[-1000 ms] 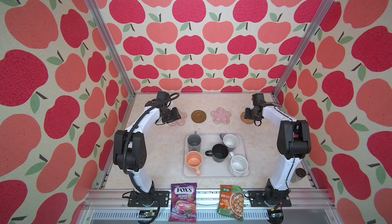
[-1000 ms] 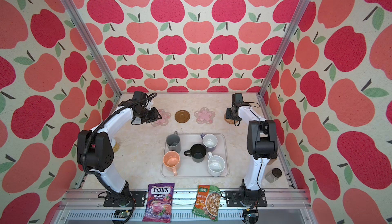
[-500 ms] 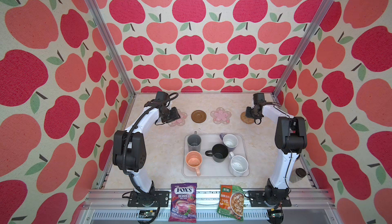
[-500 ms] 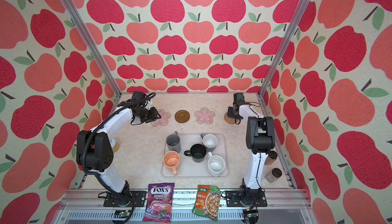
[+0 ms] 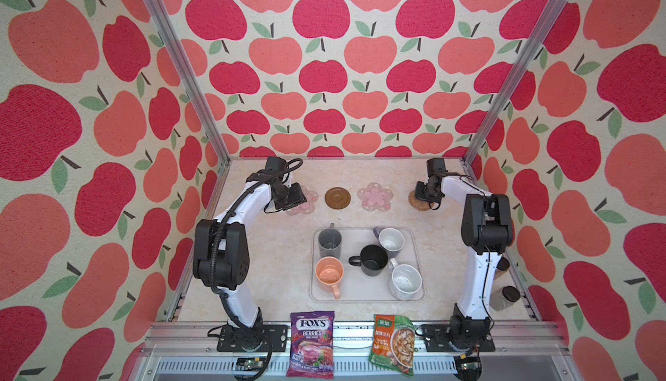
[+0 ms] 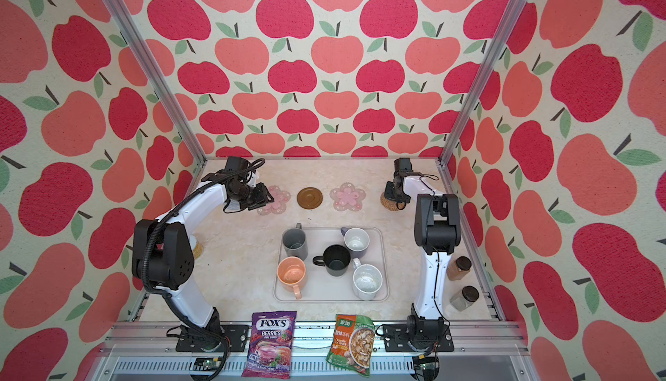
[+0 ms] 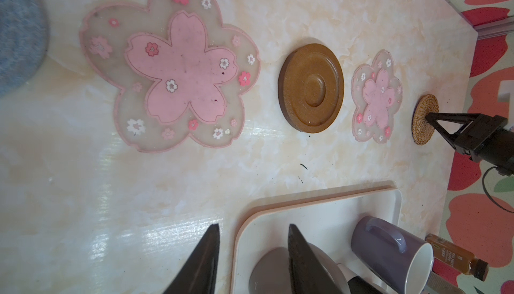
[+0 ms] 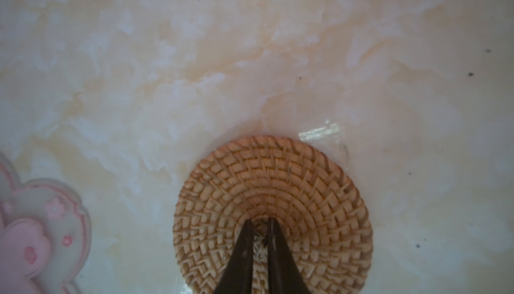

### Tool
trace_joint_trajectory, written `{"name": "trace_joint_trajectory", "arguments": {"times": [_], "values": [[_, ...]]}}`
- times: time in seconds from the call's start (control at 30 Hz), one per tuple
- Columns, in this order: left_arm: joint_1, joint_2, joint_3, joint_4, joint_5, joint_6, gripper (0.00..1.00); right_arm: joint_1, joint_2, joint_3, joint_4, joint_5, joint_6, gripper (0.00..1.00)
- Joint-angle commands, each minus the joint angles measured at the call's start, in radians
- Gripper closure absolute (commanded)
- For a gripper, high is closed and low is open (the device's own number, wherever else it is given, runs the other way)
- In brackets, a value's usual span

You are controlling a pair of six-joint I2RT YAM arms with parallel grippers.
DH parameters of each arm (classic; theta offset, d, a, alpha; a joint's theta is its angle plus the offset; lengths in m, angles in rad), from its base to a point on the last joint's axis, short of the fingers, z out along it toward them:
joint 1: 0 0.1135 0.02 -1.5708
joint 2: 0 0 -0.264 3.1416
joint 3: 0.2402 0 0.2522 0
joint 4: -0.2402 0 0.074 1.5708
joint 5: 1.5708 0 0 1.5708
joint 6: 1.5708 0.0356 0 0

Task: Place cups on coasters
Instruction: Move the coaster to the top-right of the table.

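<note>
I am drawing my right gripper (image 8: 260, 222) narrow and empty, tips touching the rattan coaster (image 8: 278, 178); cups (image 5: 373, 260) are still waiting on the tray (image 5: 364, 289)

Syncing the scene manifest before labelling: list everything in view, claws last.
mugs: 5, peach, grey, black, lavender, speckled white, all on tray
tray: 1, pale, table centre
flower coasters: 2, pink, far row
disc coaster: 1, brown, between the flowers
rattan coaster: 1, tan, far row, right end
woven coaster: 1, blue-grey, far row, left end, left wrist view only
jars: 2, dark-lidded, table's right edge
candy bag: 1, purple, front rail
soup packet: 1, green-orange, front rail
left claw: 1, dark, open, by left flower coaster
right claw: 1, dark, shut, tips on rattan coaster's middle
</note>
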Motion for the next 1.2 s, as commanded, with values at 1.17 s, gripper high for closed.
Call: {"name": "trace_joint_trajectory", "arguments": {"times": [1.17], "values": [[0.052,-0.021,-0.089,0.064,0.016,-0.021,0.57,0.072,-0.02,-0.02,-0.006,-0.089,0.135,0.68]]}}
